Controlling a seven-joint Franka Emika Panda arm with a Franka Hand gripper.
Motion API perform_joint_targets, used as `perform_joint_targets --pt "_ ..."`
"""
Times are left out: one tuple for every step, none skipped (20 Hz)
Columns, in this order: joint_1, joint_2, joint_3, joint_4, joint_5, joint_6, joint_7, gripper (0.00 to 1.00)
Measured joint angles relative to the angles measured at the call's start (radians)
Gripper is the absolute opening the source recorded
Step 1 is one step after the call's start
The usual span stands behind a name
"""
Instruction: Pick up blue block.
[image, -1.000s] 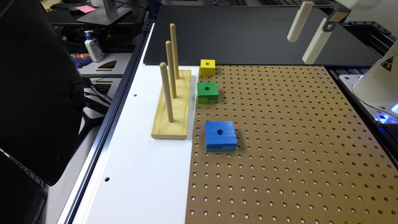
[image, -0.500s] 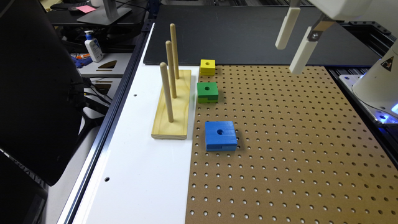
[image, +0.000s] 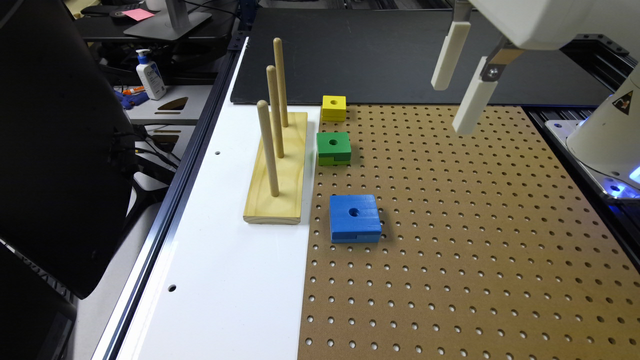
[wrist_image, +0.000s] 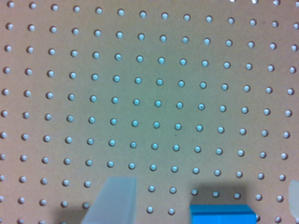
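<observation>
While the blue block (image: 355, 218) lies flat on the brown pegboard (image: 475, 240), just beside the board's edge toward the exterior view's left and near the end of the wooden peg stand (image: 277, 170), nothing touches it. Its round centre hole faces up, and the notched groove shows on the side nearest the camera. Farther back in the same row sit a green block (image: 333, 148) and a yellow block (image: 334, 108), neither of them the target. High above the board, toward the exterior view's right, the gripper (image: 462, 82) hangs well apart from the block, its two pale fingers (image: 450, 55) spread wide and holding nothing (the wrist view catches the block's edge (wrist_image: 223, 214) at the frame's border). Judged from this, the pick-up has not begun: approach, descent, closing and lifting all remain.
</observation>
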Motion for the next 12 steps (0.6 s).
perform_joint_targets --pt "0.0 0.006 0.003 0.007 0.0003 0.0 0.003 1.0" --pt "0.0 0.012 0.006 0.014 0.0004 0.0 0.007 1.0" --pt "0.0 0.018 0.01 0.021 0.0004 0.0 0.011 1.0" --pt "0.0 0.027 0.013 0.029 0.0004 0.0 0.014 1.0" --pt "0.0 0.034 0.015 0.036 0.0004 0.0 0.016 1.0" --pt "0.0 0.043 0.016 0.044 0.0004 0.0 0.016 1.0" --pt "0.0 0.05 0.016 0.051 0.0004 0.0 0.017 1.0" --pt "-0.001 0.059 0.016 0.059 0.0004 0.0 0.017 1.0" --pt "-0.001 0.066 0.016 0.066 0.0004 0.0 0.017 1.0" --pt "-0.001 0.074 0.016 0.073 0.0004 0.0 0.017 1.0" --pt "-0.001 0.08 0.016 0.078 0.0004 0.0 0.017 1.0" --pt "-0.001 0.085 0.016 0.084 0.0004 0.0 0.017 1.0"
